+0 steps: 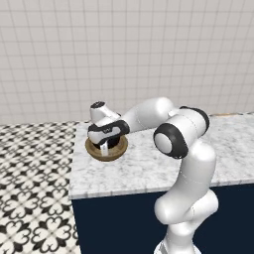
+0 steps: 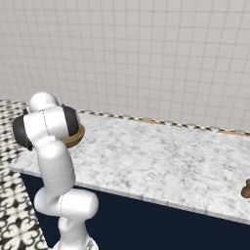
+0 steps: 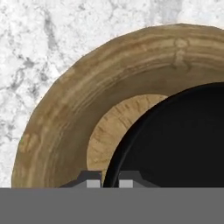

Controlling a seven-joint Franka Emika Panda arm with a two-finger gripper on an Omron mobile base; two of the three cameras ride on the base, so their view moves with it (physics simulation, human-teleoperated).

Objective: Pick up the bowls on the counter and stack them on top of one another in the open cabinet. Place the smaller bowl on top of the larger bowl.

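The arm reaches low over the near-left end of the counter (image 1: 149, 163), and its gripper (image 1: 105, 147) points straight down into the wooden bowl (image 1: 94, 150). The black bowl (image 3: 175, 140) sits inside the wooden one, directly under the hand and a little off to one side of it. In the hand view the two dark fingertips (image 3: 92, 179) stand on either side of the black rim, one over the wooden floor and one over the black inside, with only a narrow gap between them. They look clamped on that rim, though I cannot be sure they press it.

So the bowls are nested already, but on the counter, not in the cabinet. I judge the step in hand is setting the black bowl down in the wooden one. The next move calls for letting go of the thin rim, then a straight lift of the empty hand so the black bowl is not dragged along.

At the far right end of the counter sits a small brown object (image 2: 246, 189), well apart from the gripper.
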